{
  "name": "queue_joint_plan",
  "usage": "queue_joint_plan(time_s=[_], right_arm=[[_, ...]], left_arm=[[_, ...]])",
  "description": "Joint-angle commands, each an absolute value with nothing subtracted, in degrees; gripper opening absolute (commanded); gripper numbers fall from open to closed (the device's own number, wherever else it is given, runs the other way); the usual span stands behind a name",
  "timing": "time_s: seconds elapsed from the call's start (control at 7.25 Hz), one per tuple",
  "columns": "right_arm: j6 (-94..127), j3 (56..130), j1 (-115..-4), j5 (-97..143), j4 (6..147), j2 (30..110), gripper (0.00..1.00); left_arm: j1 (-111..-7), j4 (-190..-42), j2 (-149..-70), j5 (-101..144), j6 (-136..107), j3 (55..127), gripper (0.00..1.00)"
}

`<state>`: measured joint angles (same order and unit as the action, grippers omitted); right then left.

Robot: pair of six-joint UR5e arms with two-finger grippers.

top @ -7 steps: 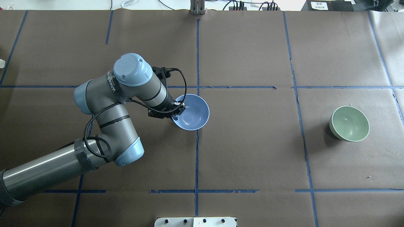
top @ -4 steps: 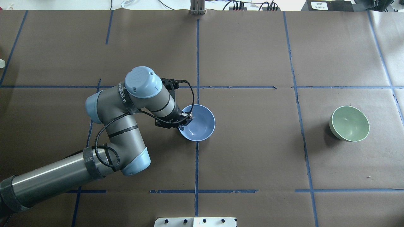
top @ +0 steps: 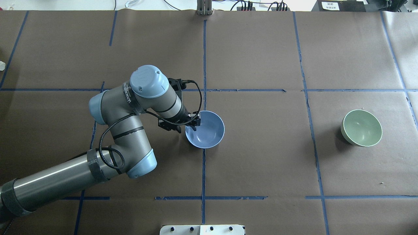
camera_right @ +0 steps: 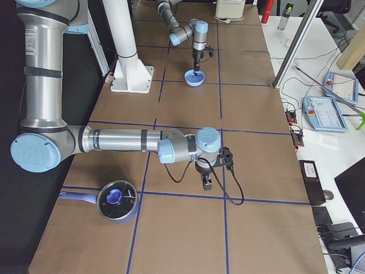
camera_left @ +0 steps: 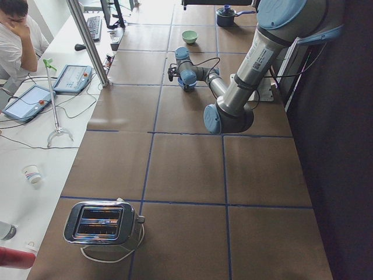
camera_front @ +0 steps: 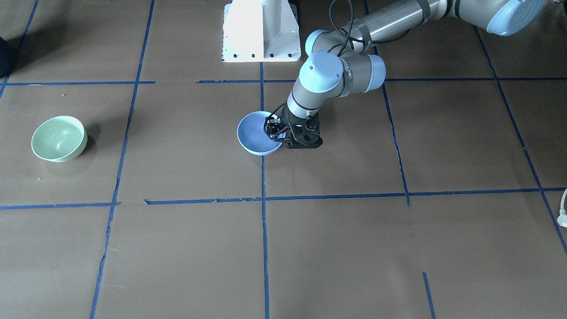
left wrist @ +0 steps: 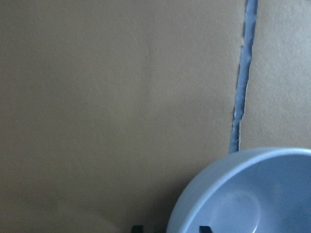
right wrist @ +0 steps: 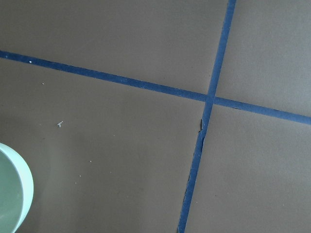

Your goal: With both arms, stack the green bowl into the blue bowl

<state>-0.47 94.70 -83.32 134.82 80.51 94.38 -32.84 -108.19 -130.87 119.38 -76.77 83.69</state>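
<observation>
**Left jaws on the blue bowl's rim; green bowl far off to their right**

Your left gripper (top: 195,123) is opening around the rim of the blue bowl (top: 207,132); in the left wrist view one of its fingers (left wrist: 204,228) is showing inside the bowl and the other outside it, with the wall between them. The gripper is pointing down at the rim on the side nearest its own wrist, so the rest of the bowl is lying beyond the jaws, away from the left arm (top: 130,130). The bowl is sitting upright and looks to be resting on the table (top: 261,163); a blue tape line (top: 203,169) is running under it, just beside the jaws. The green bowl (top: 361,128) is standing upright and alone, well apart from these jaws on the robot's right.

Your right gripper (camera_right: 207,184) is showing only in the exterior right view, hanging nose-down near a crossing of tape lines; you cannot tell from there whether its jaws are spread or pressed together. Its wrist camera is catching the green bowl's rim at the lower left corner. A lidded pot (camera_right: 117,201) is lying well apart from those jaws, on the robot's side.
</observation>
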Motion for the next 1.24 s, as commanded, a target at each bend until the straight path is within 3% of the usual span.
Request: queue_joint_plan(time_s=[0.0,0.28,0.41,0.69,0.97,1.1], right_arm=[[-0.4,94.7,-83.3,135.0,80.5,94.3,1.0],[-0.2,94.7,-83.3,136.8,80.5,94.1,1.0],[4.7,95.4,-83.1,136.8,80.2,93.9,1.0],[13.7,99.6,-80.5,137.0,79.7,93.4,1.0],[22.6,104.9,-77.4,137.0,80.3,92.1,1.0],[24.3,104.2,-75.6,136.1,80.0,92.2,1.0]], left_arm=[[-39.8,-97.7,-129.3,124.6,-69.2,89.3,1.0],[-48.5,-79.3,-121.1,125.5,-47.9,103.6,1.0],[-55.7,-75.4,-116.2,125.6,-32.4,105.8,1.0],[-70.7,-74.2,-105.9,126.0,-7.9,104.7,1.0],[-83.9,-74.9,-96.0,132.7,12.2,99.1,1.0],[-88.4,-75.1,-92.2,134.2,16.7,96.9,1.0]])
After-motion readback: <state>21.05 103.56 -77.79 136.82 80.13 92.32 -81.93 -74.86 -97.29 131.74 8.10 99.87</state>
